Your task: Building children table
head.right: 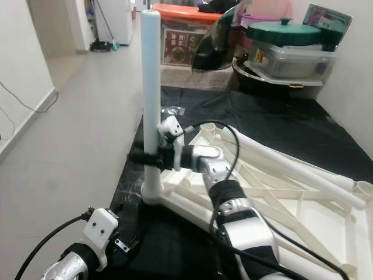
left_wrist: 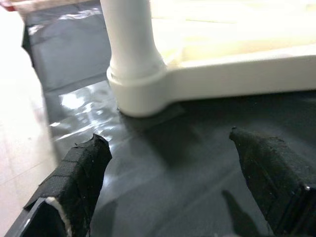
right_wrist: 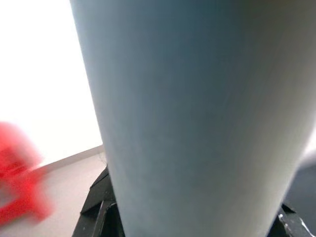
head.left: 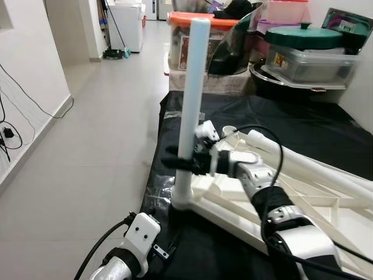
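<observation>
A white table top lies upside down on a black sheet spread over a raised table. At its near left corner 1 white leg stands upright in its socket. The right gripper is clamped around this leg low down, its black fingers wrapping the tube. Another leg lies flat across the table top. The left gripper hovers low over the sheet just in front of the socket, fingers spread apart, holding nothing. Storage boxes crowd the far edge.
</observation>
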You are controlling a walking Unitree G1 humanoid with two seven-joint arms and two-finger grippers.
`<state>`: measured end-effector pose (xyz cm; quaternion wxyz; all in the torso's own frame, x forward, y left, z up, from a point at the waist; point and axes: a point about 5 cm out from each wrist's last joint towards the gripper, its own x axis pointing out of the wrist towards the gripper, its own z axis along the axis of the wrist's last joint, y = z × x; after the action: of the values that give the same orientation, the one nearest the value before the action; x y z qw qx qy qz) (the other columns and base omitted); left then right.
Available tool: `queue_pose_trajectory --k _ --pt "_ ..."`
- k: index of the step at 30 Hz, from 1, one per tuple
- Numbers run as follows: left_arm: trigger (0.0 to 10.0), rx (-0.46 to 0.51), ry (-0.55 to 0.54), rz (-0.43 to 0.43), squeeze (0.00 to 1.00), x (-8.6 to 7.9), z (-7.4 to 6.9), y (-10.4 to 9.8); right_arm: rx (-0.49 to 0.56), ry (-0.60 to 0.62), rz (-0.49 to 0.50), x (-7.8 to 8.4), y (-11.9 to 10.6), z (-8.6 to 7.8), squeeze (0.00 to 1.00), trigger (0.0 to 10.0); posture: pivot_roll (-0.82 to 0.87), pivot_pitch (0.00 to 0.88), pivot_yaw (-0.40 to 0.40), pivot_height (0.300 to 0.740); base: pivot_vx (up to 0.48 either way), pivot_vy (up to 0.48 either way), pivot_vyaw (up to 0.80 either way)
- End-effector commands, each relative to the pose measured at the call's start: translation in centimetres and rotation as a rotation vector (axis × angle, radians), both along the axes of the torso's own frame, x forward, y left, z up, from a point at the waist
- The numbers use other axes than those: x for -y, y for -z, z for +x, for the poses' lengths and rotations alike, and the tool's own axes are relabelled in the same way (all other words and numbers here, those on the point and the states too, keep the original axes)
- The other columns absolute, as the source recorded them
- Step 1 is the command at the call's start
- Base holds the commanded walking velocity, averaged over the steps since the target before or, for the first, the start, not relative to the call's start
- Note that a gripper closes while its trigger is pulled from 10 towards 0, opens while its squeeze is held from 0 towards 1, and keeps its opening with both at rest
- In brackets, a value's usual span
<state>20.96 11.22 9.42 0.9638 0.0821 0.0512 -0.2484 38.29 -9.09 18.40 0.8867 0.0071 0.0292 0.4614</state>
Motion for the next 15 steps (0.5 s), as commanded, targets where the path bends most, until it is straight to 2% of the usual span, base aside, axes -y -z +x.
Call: queue_pose_trajectory --k 1,2,3,5,6,7,8,9,10,11,12,13,14,15 --pt "10.0 -0.006 0.005 0.002 0.0 0.1 -0.1 0.1 -0.045 0.318 -0.01 2.3 0.6 1.2 0.0 0.0 0.16 0.0 -0.098 0.74 0.0 0.0 0.0" --pt "10.0 -0.005 0.005 0.002 0.0 0.0 -0.1 0.1 -0.056 0.447 -0.024 3.2 0.8 1.4 0.0 0.0 0.16 0.0 -0.098 0.74 0.0 0.0 0.0" --pt "10.0 -0.006 0.007 0.002 0.0 0.0 -0.1 0.1 -0.079 0.655 -0.02 4.8 1.4 1.5 0.0 0.0 0.15 0.0 -0.092 0.74 0.0 0.0 0.0" --pt "10.0 -0.006 0.007 0.002 0.0 0.0 -0.1 0.1 -0.079 0.655 -0.02 4.8 1.4 1.5 0.0 0.0 0.15 0.0 -0.092 0.74 0.0 0.0 0.0" --pt "10.0 -0.007 0.016 0.0 0.0 0.0 0.0 0.2 -0.081 1.03 -0.009 7.5 2.6 0.1 0.0 0.0 0.15 0.0 -0.087 0.74 0.0 0.0 0.0" --pt "10.0 -0.007 0.016 0.0 0.0 0.0 0.0 0.2 -0.081 1.03 -0.009 7.5 2.6 0.1 0.0 0.0 0.15 0.0 -0.087 0.74 0.0 0.0 0.0" --pt "10.0 -0.007 0.02 0.0 0.0 0.0 0.0 0.2 -0.085 1.15 0.009 8.2 3.0 -0.8 0.0 0.0 0.15 0.0 -0.085 0.74 0.0 0.0 0.0" --pt "10.0 -0.007 0.023 -0.001 0.0 0.0 0.0 0.2 -0.086 1.203 0.021 8.4 3.2 -1.4 0.0 0.0 0.15 0.0 -0.085 0.74 0.0 0.0 0.0" --pt "10.0 -0.007 0.023 -0.001 0.0 0.0 0.0 0.2 -0.086 1.203 0.021 8.4 3.2 -1.4 0.0 0.0 0.15 0.0 -0.085 0.74 0.0 0.0 0.0" --pt "10.0 -0.007 0.023 0.001 0.0 0.0 0.1 0.1 -0.102 1.248 0.054 7.6 3.4 -2.1 0.0 0.0 0.15 0.0 -0.086 0.74 0.0 0.0 0.0" --pt "10.0 -0.007 0.023 0.001 0.0 0.0 0.1 0.1 -0.102 1.248 0.054 7.6 3.4 -2.1 0.0 0.0 0.15 0.0 -0.086 0.74 0.0 0.0 0.0" --pt "10.0 -0.005 0.022 0.004 0.0 0.0 0.1 0.2 -0.132 1.256 0.094 6.3 3.5 -2.5 0.0 0.0 0.15 0.0 -0.089 0.74 0.0 0.0 0.0" --pt "10.0 -0.005 0.022 0.004 0.0 0.0 0.1 0.2 -0.132 1.256 0.094 6.3 3.5 -2.5 0.0 0.0 0.15 0.0 -0.089 0.74 0.0 0.0 0.0" --pt "10.0 -0.004 0.02 0.005 0.0 0.0 0.1 0.2 -0.145 1.235 0.128 4.8 3.5 -2.6 0.0 0.9 0.15 0.0 -0.09 0.74 0.0 0.0 0.0"
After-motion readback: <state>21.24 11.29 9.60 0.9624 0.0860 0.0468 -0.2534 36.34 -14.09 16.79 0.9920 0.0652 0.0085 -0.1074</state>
